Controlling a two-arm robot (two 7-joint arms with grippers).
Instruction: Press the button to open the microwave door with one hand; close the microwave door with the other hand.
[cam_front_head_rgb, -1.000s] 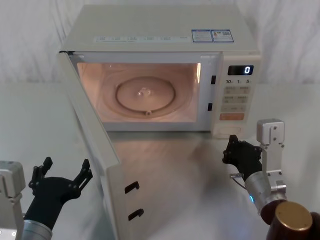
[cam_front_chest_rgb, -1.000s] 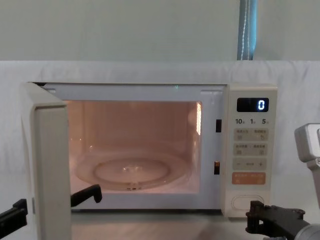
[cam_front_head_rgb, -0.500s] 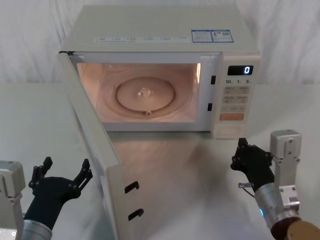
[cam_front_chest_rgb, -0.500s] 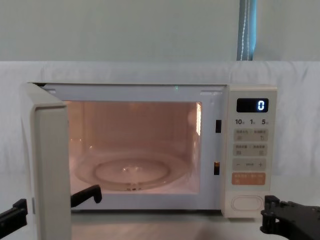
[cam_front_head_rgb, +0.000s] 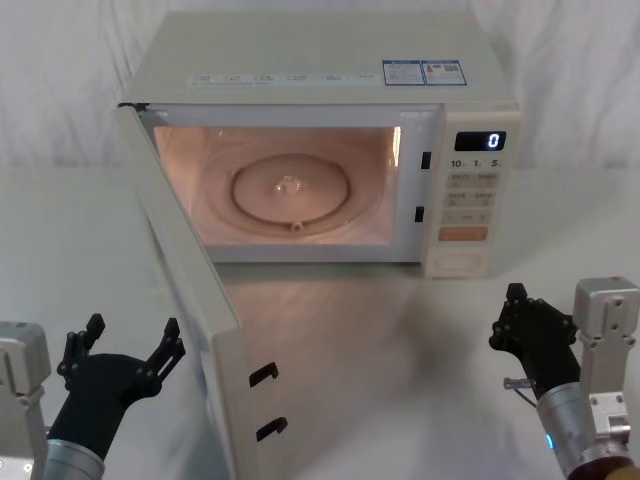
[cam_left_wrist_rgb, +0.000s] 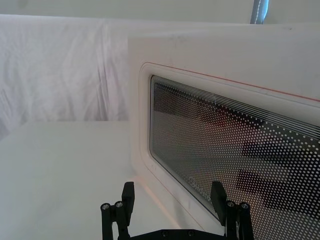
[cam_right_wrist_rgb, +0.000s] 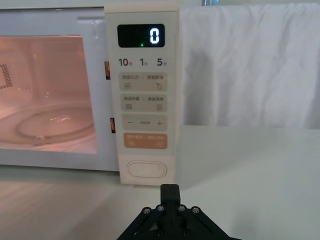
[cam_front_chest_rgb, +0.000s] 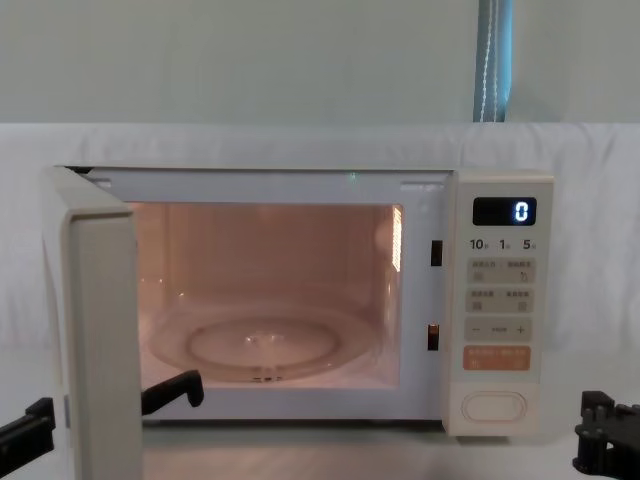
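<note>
The microwave door (cam_front_head_rgb: 190, 290) stands wide open, swung out on its left hinge toward me, and the cavity is lit. Its dark dotted window (cam_left_wrist_rgb: 240, 150) shows close up in the left wrist view. My left gripper (cam_front_head_rgb: 133, 330) is open at the lower left, just outside the door's outer face. The button (cam_front_head_rgb: 460, 263) is the plain cream oval at the foot of the keypad panel (cam_right_wrist_rgb: 146, 169) (cam_front_chest_rgb: 493, 406). Well back from it over the table at the lower right, my right gripper (cam_front_head_rgb: 517, 300) (cam_right_wrist_rgb: 170, 189) is shut on nothing.
A glass turntable (cam_front_head_rgb: 290, 190) lies in the glowing cavity. The display (cam_right_wrist_rgb: 141, 36) reads 0 above an orange key (cam_right_wrist_rgb: 146, 140). White cloth hangs behind the microwave. The pale table (cam_front_head_rgb: 400, 360) stretches between the door and my right arm.
My right gripper has drawn back from the button, toward me and to the right. The door stays open and the left gripper has not moved.
</note>
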